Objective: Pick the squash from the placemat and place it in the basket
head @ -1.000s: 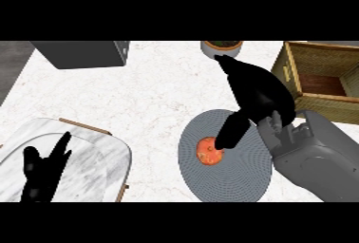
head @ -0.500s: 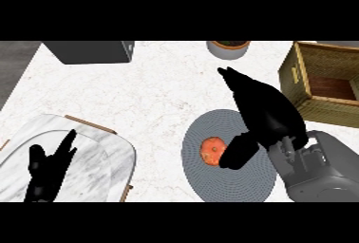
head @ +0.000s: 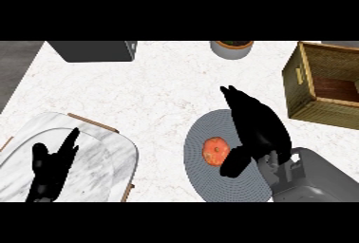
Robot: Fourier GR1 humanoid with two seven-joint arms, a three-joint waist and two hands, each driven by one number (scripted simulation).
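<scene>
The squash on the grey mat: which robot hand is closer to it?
Right. The right robot hand is over the placemat, its thumb just beside the squash. The left robot hand rests far to the squash's left, over the marble tray.

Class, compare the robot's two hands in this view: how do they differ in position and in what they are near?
The right hand hovers over the grey placemat, its thumb beside the orange squash; the left hand shows over the marble tray, near no object. The right sits closer to the basket. Both are black, with fingers extended.
</scene>
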